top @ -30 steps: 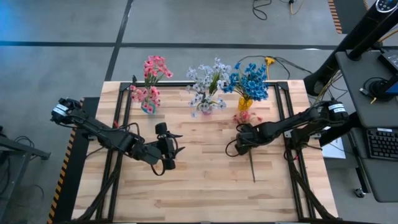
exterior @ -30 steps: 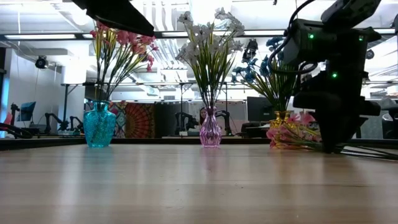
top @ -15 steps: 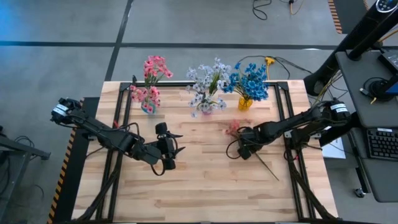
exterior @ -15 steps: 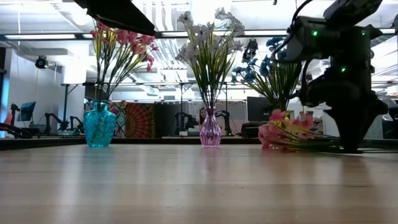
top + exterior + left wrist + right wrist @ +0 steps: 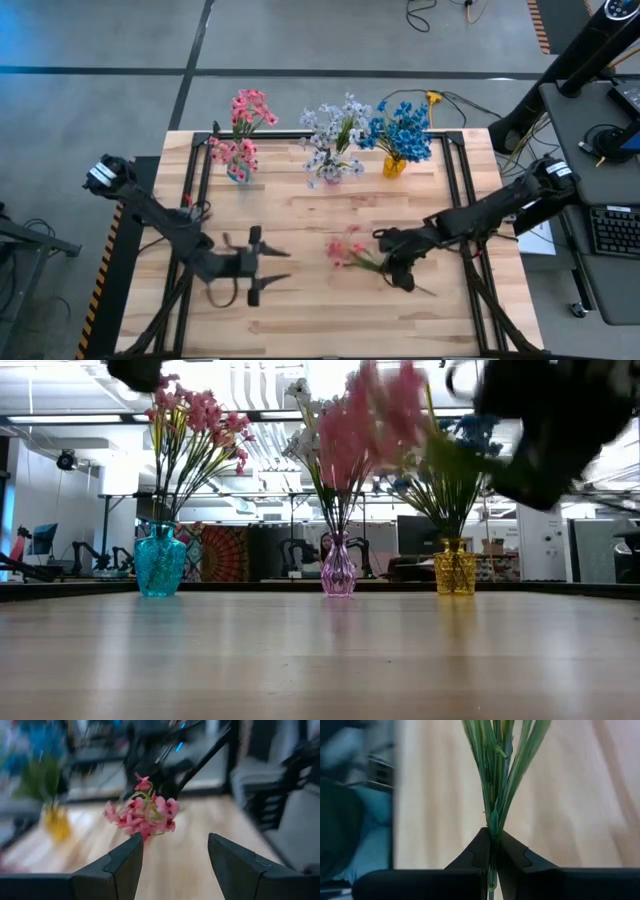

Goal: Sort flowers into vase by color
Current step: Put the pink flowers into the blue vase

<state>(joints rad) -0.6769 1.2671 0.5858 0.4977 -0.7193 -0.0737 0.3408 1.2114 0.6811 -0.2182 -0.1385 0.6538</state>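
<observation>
High view: right gripper (image 5: pixel 396 262), fingers clamped on the pink-blossomed artificial spray's thin green stem (image 5: pixel 347 251), should offer the stem squarely to the left gripper (image 5: pixel 268 265), whose fingers stand apart.

Both arms were dark, almost black, and built from slim straight links with thicker round joints. The left arm (image 5: pixel 160 225) had a white block with dark marks at its outer end, and a small red spot on one link. The right arm (image 5: pixel 480 210) carried the same white block near its base. The left fingers (image 5: pixel 117 865) were matte black wedges with flat faces. The right fingers (image 5: pixel 475 855) were also black and angular.
</observation>
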